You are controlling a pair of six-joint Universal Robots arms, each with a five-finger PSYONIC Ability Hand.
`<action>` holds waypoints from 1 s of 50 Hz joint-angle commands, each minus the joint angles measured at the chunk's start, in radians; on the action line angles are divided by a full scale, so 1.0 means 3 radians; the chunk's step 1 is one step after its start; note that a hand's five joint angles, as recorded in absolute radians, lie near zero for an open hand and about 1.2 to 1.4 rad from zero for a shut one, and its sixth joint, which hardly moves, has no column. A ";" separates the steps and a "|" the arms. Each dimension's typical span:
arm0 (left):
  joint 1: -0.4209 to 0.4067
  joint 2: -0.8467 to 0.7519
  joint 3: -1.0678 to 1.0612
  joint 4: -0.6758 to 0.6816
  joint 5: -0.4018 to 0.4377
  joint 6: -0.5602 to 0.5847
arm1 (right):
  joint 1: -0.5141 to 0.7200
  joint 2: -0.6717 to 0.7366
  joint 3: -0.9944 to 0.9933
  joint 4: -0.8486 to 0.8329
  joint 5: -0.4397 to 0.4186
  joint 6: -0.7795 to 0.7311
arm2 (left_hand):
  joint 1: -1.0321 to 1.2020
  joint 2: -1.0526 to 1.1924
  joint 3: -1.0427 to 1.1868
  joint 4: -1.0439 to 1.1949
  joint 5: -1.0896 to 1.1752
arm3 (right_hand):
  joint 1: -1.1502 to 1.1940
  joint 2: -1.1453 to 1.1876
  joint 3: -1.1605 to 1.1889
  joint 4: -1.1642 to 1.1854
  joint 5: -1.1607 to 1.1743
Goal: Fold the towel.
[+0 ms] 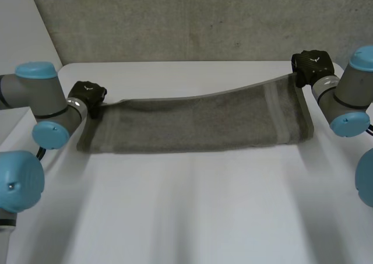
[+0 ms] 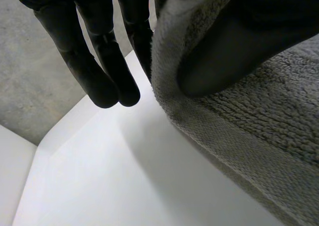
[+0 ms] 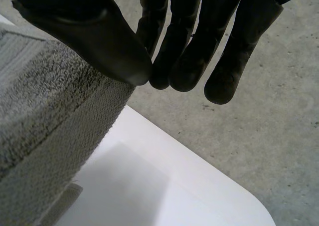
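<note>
The grey towel [image 1: 198, 121] hangs stretched lengthwise over the white worktop [image 1: 192, 211], and its lower edge seems to brush the surface. At the towel's upper right corner the right hand [image 1: 313, 66] pinches the cloth between its thumb and straight fingers. At the upper left corner, held lower, the left hand [image 1: 88, 95] clamps the edge under its thumb, fingers extended.

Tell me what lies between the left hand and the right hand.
The grey towel spans it, the left hand and right hand each pinching a far corner, as the head view shows.
</note>
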 commanded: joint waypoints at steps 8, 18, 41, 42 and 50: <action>-0.0184 -0.0162 0.0290 0.0004 -0.0206 -0.0061 | 0.0039 0.0197 -0.0075 0.0011 -0.0035 -0.0103 | -0.4218 -0.4358 -0.4482 -0.4424 -0.4942 | -0.3854 -0.3798 -0.3882 -0.3859 -0.3945; -0.0240 0.0237 0.0152 -0.0103 -0.0206 -0.0629 | 0.0110 -0.0345 0.0477 -0.0025 -0.0024 -0.0150 | -0.4178 -0.4319 -0.4443 -0.4385 -0.4903 | -0.3854 -0.3798 -0.3882 -0.3859 -0.3945; -0.0194 0.2589 -0.3499 0.2121 0.0157 -0.0884 | 0.0080 -0.1680 0.2507 0.0267 -0.0070 -0.1111 | -0.4090 -0.4230 -0.4355 -0.4297 -0.4815 | -0.3741 -0.3685 -0.3769 -0.3747 -0.3832; -0.0194 0.2690 -0.3701 0.2223 0.0193 -0.0849 | 0.0080 -0.1674 0.2507 0.0307 -0.0070 -0.1146 | -0.4090 -0.4230 -0.4355 -0.4297 -0.4815 | -0.3722 -0.3666 -0.3750 -0.3728 -0.3813; -0.0194 0.3028 -0.4444 0.2397 0.0387 -0.0736 | 0.0080 -0.1358 0.2421 0.0298 -0.0014 -0.1331 | -0.4100 -0.4240 -0.4365 -0.4307 -0.4825 | -0.3575 -0.3519 -0.3603 -0.3581 -0.3666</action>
